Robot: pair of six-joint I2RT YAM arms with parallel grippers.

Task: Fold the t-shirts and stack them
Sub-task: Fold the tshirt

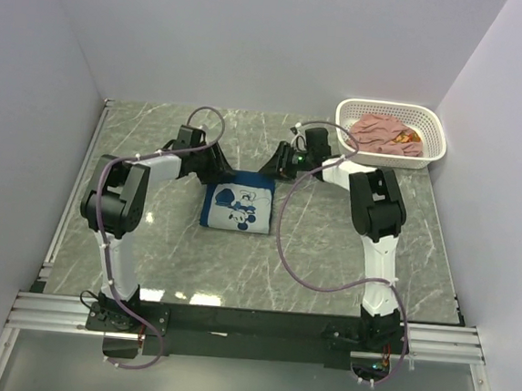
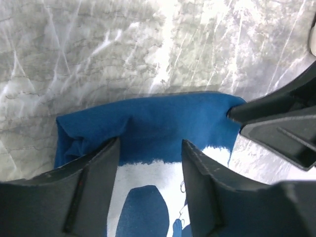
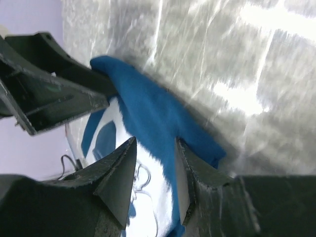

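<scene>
The navy t-shirt (image 1: 239, 208) lies folded into a small rectangle in the middle of the table, white cartoon print facing up. My left gripper (image 1: 219, 170) hangs over its far left corner. My right gripper (image 1: 278, 166) is over its far right corner. In the left wrist view the left gripper (image 2: 150, 148) is open, with the blue cloth (image 2: 158, 116) and the print below the gap. The right gripper (image 3: 155, 145) is open above the shirt's far edge (image 3: 148, 101). The pink t-shirt (image 1: 387, 133) lies crumpled in the basket.
The white perforated basket (image 1: 434, 148) stands at the back right corner of the marble table (image 1: 330, 247). The right arm's fingers (image 2: 276, 118) reach the shirt's corner in the left wrist view. White walls close in the table on three sides.
</scene>
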